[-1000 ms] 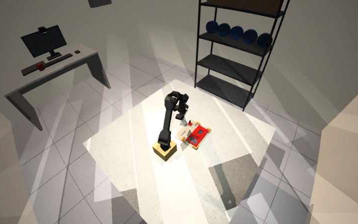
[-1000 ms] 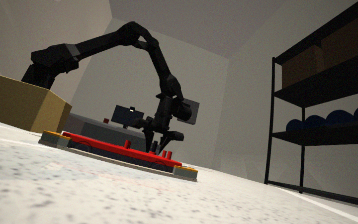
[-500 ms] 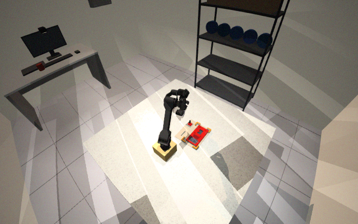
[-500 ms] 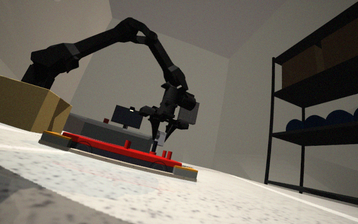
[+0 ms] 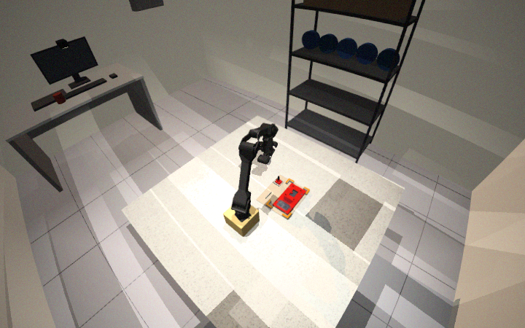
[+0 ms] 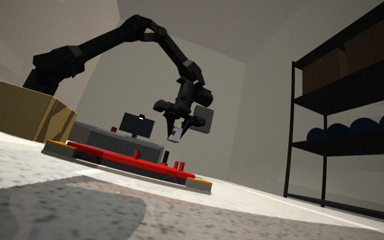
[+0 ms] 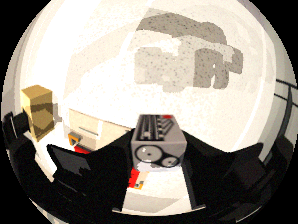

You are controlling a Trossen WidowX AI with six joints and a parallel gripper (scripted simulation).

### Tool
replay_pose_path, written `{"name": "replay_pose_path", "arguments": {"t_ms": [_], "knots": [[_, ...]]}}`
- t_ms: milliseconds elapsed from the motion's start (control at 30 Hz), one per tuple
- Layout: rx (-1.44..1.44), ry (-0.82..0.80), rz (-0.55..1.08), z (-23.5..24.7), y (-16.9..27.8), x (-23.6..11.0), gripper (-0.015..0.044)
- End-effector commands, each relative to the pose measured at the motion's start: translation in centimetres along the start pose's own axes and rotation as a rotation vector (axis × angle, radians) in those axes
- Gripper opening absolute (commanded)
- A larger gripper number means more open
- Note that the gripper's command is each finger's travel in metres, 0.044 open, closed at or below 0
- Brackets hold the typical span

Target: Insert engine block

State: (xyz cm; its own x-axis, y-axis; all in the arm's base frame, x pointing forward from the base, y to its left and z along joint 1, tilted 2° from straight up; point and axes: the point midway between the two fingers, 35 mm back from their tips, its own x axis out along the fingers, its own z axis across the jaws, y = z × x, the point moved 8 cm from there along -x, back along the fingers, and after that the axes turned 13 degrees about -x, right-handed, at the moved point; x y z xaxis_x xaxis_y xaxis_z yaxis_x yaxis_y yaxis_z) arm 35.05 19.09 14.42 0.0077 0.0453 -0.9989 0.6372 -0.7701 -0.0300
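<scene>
My gripper (image 6: 175, 134) (image 5: 263, 159) (image 7: 156, 132) is shut on the engine block (image 6: 174, 134) (image 7: 157, 144), a small grey block with round marks on its face. It holds the block in the air, well above the table and off the far end of the car body. The red car body (image 5: 290, 197) (image 6: 121, 160) lies flat on a tan board (image 5: 262, 190) with orange corner pads. Its opening shows as a dark patch in the overhead view. In the wrist view only red scraps of the car body (image 7: 136, 177) show past the fingers.
Red pegs (image 6: 136, 154) and a black peg (image 6: 165, 156) stand up near the car body's far end. The arm's tan pedestal box (image 5: 241, 220) (image 6: 23, 111) (image 7: 37, 110) sits beside the board. A black shelf rack (image 5: 337, 77) (image 6: 324, 134) stands past the table; a desk (image 5: 92, 95) is far left.
</scene>
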Motion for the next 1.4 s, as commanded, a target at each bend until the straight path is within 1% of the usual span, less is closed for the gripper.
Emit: {"name": "replay_pose_path", "arguments": {"t_ms": [0, 200, 400, 567, 767, 933, 1367], "knots": [[-0.003, 0.008, 0.006, 0.0, 0.1, -1.5, 0.0], [-0.003, 0.008, 0.006, 0.2, 0.0, -3.0, 0.0], [-0.003, 0.008, 0.005, -0.2, -0.9, -0.3, 0.0], [-0.003, 0.009, 0.001, -0.2, -0.9, -0.3, 0.0], [-0.003, 0.019, -0.048, -0.2, -0.3, -0.6, 0.0], [-0.005, 0.038, -0.161, 0.1, 1.0, -0.3, 0.0], [-0.012, 0.121, -0.569, 1.1, 5.2, 1.6, 0.0]]}}
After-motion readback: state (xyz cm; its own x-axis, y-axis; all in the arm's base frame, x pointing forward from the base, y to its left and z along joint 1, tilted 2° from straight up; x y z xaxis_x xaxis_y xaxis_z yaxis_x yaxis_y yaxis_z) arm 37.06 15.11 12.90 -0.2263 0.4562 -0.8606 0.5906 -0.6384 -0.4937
